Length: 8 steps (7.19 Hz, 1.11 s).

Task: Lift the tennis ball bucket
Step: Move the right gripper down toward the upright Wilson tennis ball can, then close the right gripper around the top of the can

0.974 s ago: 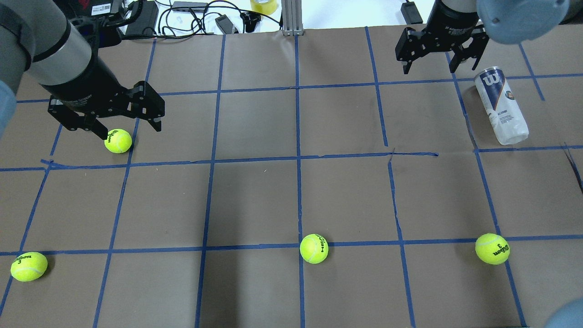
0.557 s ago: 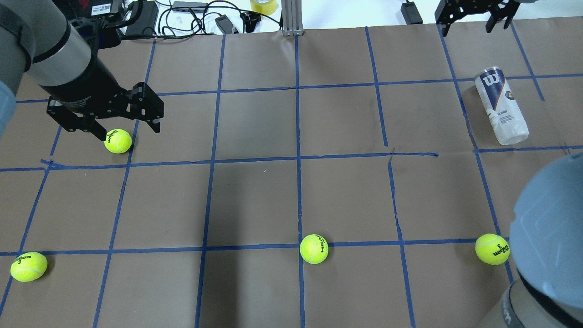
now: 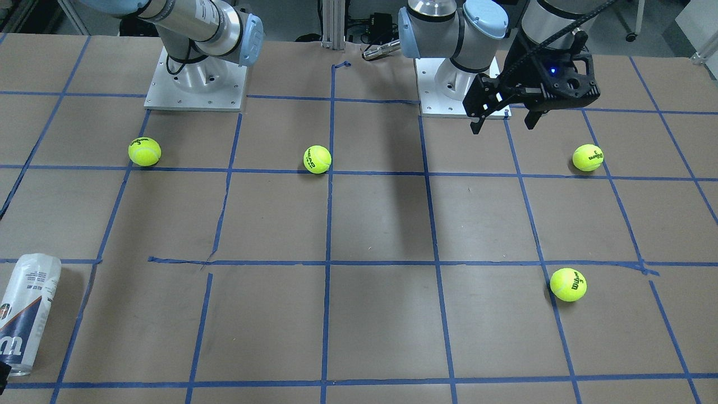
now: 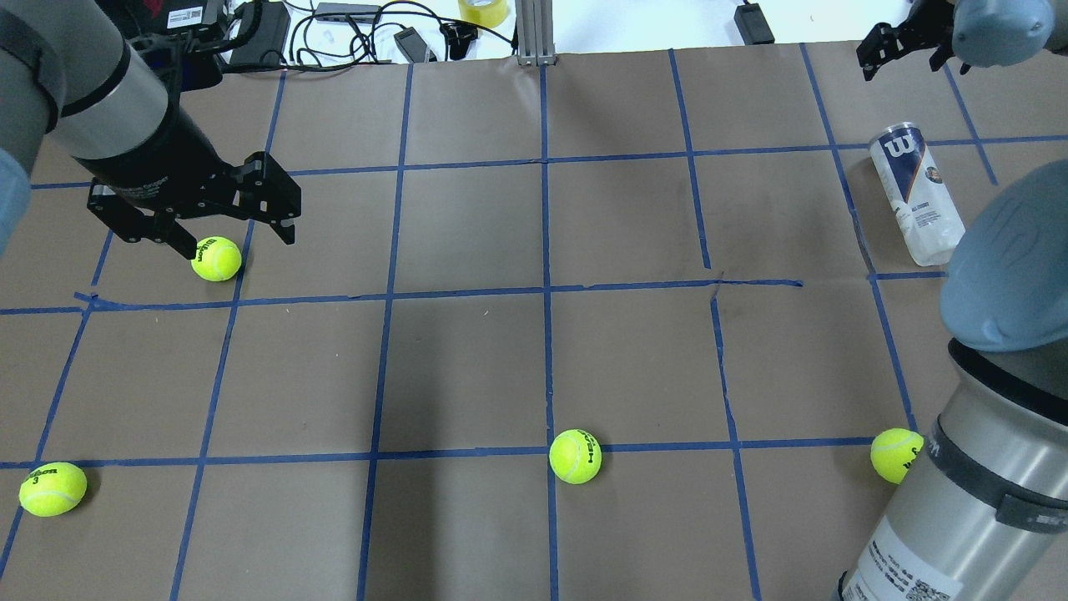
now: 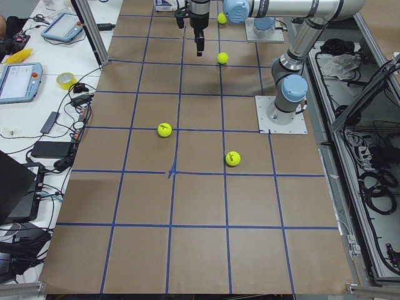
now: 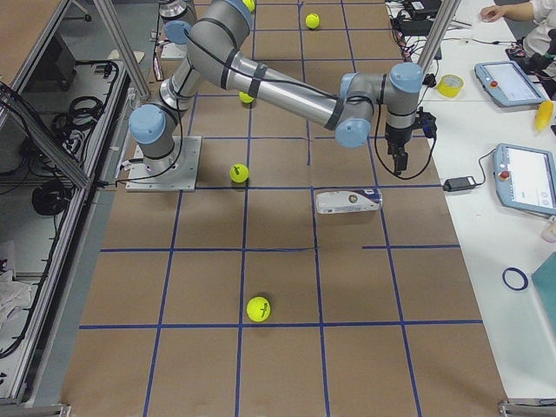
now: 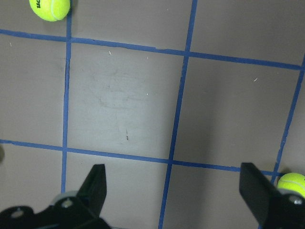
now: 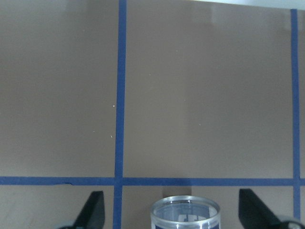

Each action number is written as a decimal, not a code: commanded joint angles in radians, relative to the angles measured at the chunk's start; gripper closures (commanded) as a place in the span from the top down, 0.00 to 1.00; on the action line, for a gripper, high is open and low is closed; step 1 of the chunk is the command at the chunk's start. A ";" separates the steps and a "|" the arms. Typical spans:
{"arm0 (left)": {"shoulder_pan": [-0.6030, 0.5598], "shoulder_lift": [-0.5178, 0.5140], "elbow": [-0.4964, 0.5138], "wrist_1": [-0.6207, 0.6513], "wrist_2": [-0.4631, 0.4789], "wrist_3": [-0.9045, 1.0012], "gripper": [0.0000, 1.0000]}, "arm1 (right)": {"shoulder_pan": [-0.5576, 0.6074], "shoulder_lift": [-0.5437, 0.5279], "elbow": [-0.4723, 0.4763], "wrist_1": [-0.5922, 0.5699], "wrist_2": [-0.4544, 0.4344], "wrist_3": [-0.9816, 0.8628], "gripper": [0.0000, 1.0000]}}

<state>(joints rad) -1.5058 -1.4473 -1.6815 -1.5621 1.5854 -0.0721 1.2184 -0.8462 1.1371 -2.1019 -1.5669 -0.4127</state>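
Table in brown paper with blue tape grid; two arms, one tennis ball bucket, four tennis balls.

Right arm: reaches across to the far right corner. Left arm: over the left squares. Tennis ball bucket: lying on its side on the robot's right, far part of the table, W-logo end towards the far edge, resting on the paper, nothing gripping it. Right gripper: fingers spread wide, hanging above the table just beyond the bucket's logo end, clear of it; its wrist view shows the bucket's round rim between the two fingers at the lower edge. Left gripper: fingers spread wide, empty, high above the table. Tennis balls: one farther out on the left, three along the near tape line, well apart.
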 commanded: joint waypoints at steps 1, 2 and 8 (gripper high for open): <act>-0.001 0.002 0.002 -0.010 -0.007 0.000 1.00 | -0.036 0.042 0.018 -0.001 0.013 -0.122 1.00; -0.001 0.001 0.002 -0.010 -0.007 0.000 1.00 | -0.042 0.047 0.023 -0.003 0.013 -0.167 1.00; -0.001 0.002 0.000 -0.010 -0.004 0.000 1.00 | -0.059 0.082 0.058 -0.012 0.016 -0.199 1.00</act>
<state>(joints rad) -1.5071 -1.4453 -1.6812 -1.5733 1.5821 -0.0721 1.1648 -0.7681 1.1938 -2.1135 -1.5481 -0.6110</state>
